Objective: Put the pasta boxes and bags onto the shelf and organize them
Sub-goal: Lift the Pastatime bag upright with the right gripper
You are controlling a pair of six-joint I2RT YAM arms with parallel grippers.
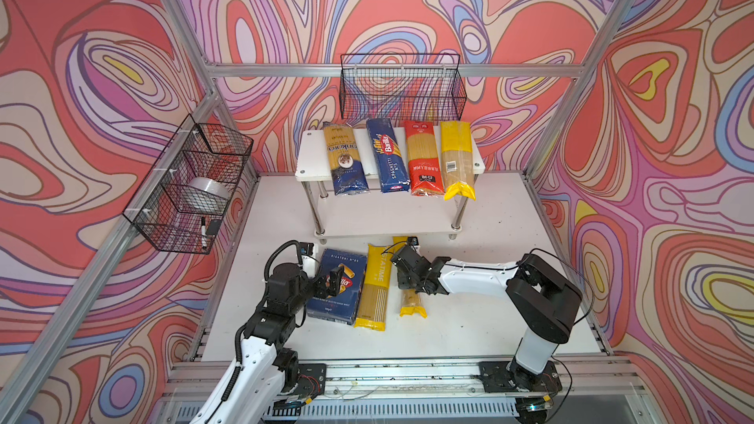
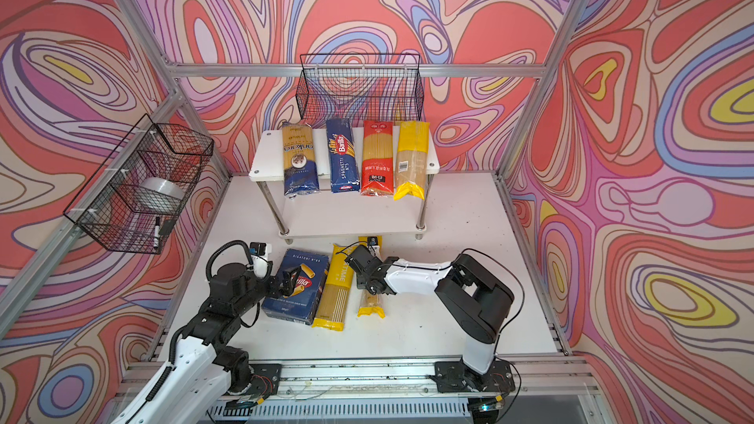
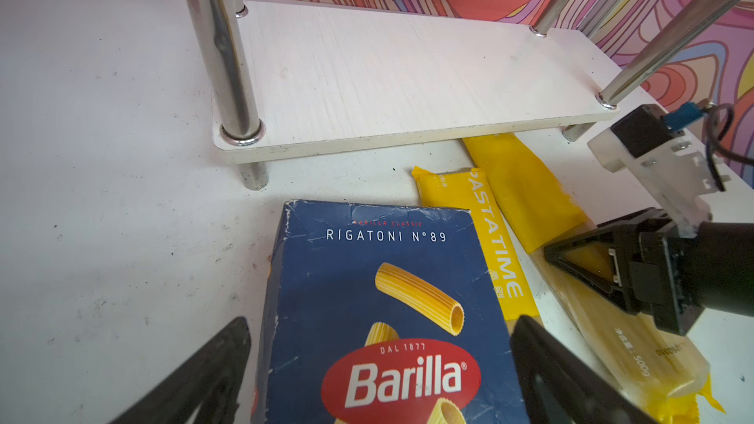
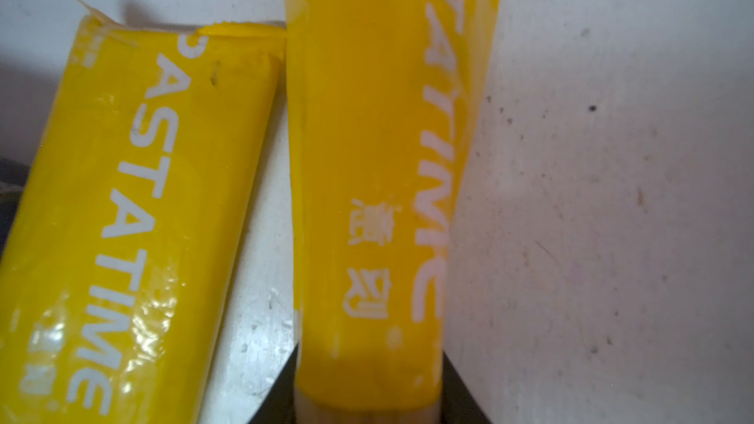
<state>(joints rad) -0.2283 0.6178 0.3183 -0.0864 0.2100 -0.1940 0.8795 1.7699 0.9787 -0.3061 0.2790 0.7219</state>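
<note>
Lying flat on the bench (image 4: 591, 197), the yellow pack (image 4: 367, 157) runs lengthwise between the right fingers (image 4: 281, 397), which are closed against both of its long sides near its middle. Its far end is tucked under the lower board of the shelf (image 3: 408, 75). A second yellow pack (image 4: 122, 197) lies just beside it, angled away. Next over, the rigatoni box (image 3: 367, 299) rests face up below the left fingers (image 3: 204, 373), which are spread wide and hold nothing.

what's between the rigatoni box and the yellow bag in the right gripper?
One more yellow PASTATIME bag, lying flat alongside the rigatoni box; the gripped yellow bag is past it. Clear in both top views.
</note>
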